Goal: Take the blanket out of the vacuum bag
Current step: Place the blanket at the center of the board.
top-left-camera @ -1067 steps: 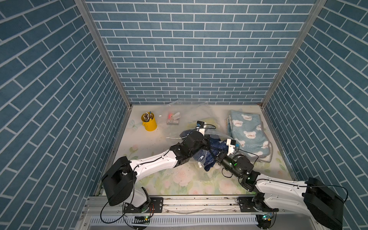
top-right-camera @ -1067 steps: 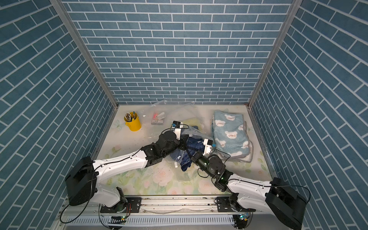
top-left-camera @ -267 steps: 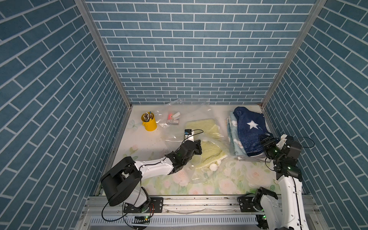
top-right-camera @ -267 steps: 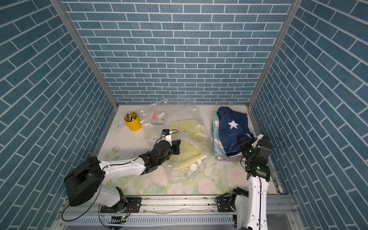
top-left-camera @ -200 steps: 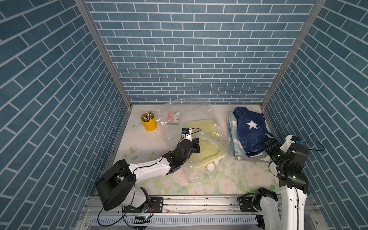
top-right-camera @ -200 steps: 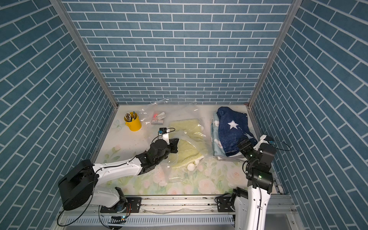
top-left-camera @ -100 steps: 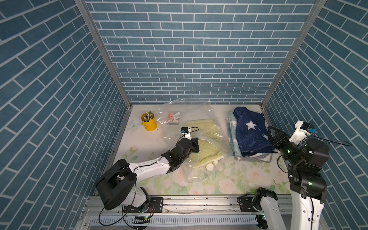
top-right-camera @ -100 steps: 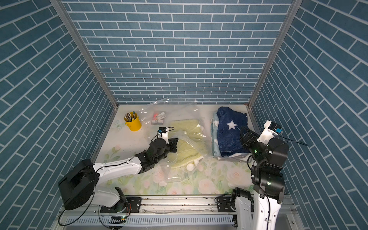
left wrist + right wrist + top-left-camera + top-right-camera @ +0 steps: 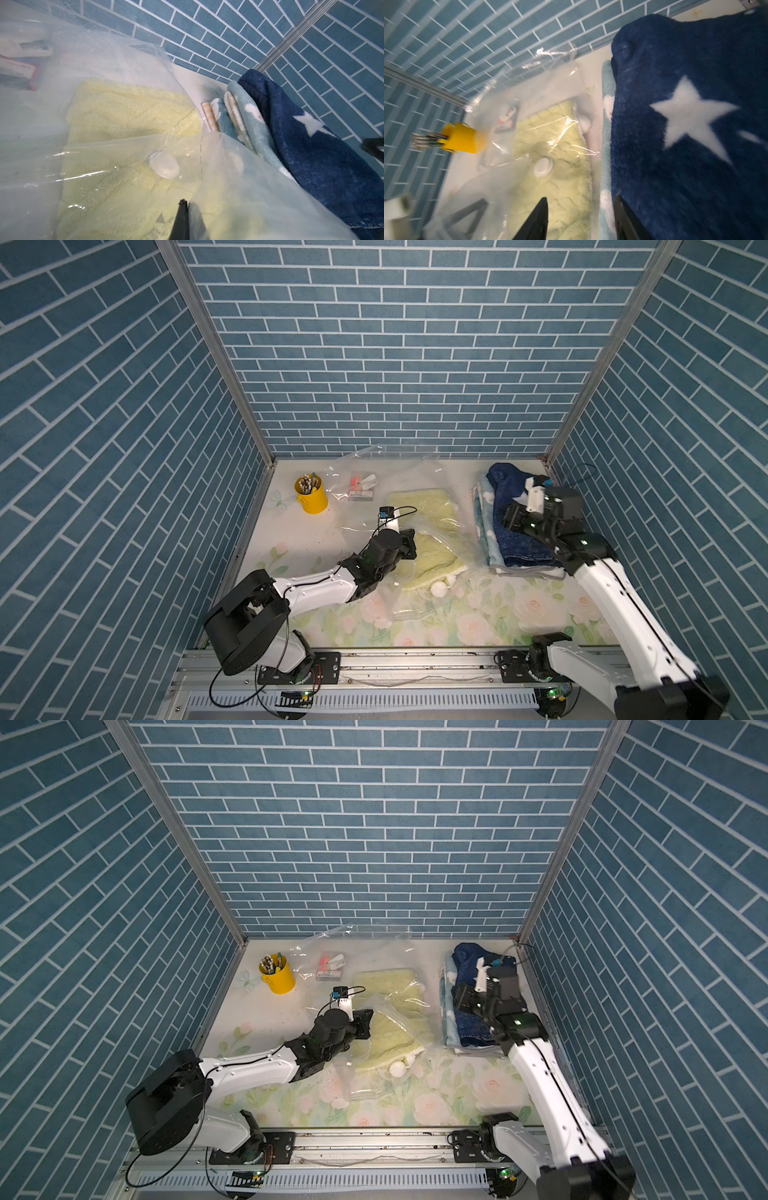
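Left gripper (image 9: 409, 545) clamped on the film of the bag (image 9: 411, 612), judged to be anchoring it so that the contents could be drawn out. Pale yellow blanket (image 9: 424, 506) lay inside the bag at mid-table; navy blanket (image 9: 515, 541) lay outside it, atop the stack (image 9: 484, 522) at right. Right gripper (image 9: 580, 199), jaws apart and empty, hovered over that stack.

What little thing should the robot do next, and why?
Probably carry the open right gripper from above the navy star blanket toward the pale yellow fluffy blanket. That one lies inside the clear crinkly plastic vacuum bag, which the shut left gripper pinches; the navy one lies outside it.
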